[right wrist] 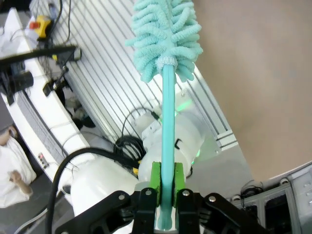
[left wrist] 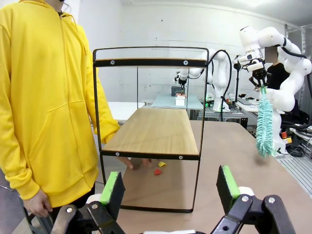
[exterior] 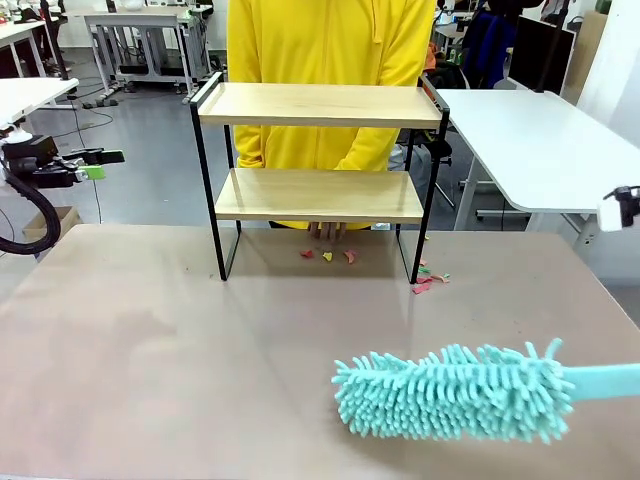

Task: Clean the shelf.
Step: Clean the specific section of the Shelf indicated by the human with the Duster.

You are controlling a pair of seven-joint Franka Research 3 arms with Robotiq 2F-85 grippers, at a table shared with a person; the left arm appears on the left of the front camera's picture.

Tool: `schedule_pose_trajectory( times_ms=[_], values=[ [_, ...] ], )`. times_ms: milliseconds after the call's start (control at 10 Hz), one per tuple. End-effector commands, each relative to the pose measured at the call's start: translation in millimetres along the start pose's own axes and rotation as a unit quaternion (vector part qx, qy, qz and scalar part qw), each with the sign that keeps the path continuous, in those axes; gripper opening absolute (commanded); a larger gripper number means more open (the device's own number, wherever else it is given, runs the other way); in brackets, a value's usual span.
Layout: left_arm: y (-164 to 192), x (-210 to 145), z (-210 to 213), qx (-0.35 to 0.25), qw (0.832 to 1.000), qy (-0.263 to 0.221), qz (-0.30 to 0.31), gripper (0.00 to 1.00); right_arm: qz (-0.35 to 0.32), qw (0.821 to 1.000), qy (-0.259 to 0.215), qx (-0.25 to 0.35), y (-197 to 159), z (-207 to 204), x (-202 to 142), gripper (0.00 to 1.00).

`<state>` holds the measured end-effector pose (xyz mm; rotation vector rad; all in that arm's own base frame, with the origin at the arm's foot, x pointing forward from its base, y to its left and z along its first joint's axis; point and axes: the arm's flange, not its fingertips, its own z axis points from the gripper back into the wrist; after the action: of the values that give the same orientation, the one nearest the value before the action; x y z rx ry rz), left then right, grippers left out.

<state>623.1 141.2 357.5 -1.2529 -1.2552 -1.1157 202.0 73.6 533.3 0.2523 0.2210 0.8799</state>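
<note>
Teal duster [exterior: 455, 392] points left over the bench [exterior: 150, 350], handle clamped in the right gripper [right wrist: 165, 179] jaws; shelf [exterior: 320, 105] stands beyond, long axis crosswise. Left gripper [left wrist: 169, 187] jaws wide, empty.

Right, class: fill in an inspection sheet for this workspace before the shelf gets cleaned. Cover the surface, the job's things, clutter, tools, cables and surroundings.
Surface: brown tabletop, with the shelf standing at its far side.
Job's things: two-tier shelf upright, nothing on either board; teal duster off the table, hanging from the right tool.
Clutter: small coloured scraps on the table under the shelf and by its right leg.
Tools: left tool open, holding nothing; right tool shut on the duster's handle.
Cables: black hose looping by the left arm.
Surroundings: person in yellow hoodie behind the shelf; white tables beyond.
</note>
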Motion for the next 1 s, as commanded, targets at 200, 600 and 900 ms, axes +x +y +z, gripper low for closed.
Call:
schedule_pose_trajectory(
  times_ms=[200,600,900],
  values=[
    [-3,3,0,-0.002,1.0,-0.001,-0.001,1.0,-0.155,0.983,-0.1,-0.003,37,4,108,0.14],
    [-3,3,0,-0.002,1.0,-0.001,-0.001,1.0,-0.26,0.946,-0.191,-0.023,60,-38,220,0.14],
    [-3,3,0,-0.002,1.0,-0.001,-0.001,1.0,-0.259,0.948,-0.184,-0.011,58,-45,218,0.14]
  ],
)
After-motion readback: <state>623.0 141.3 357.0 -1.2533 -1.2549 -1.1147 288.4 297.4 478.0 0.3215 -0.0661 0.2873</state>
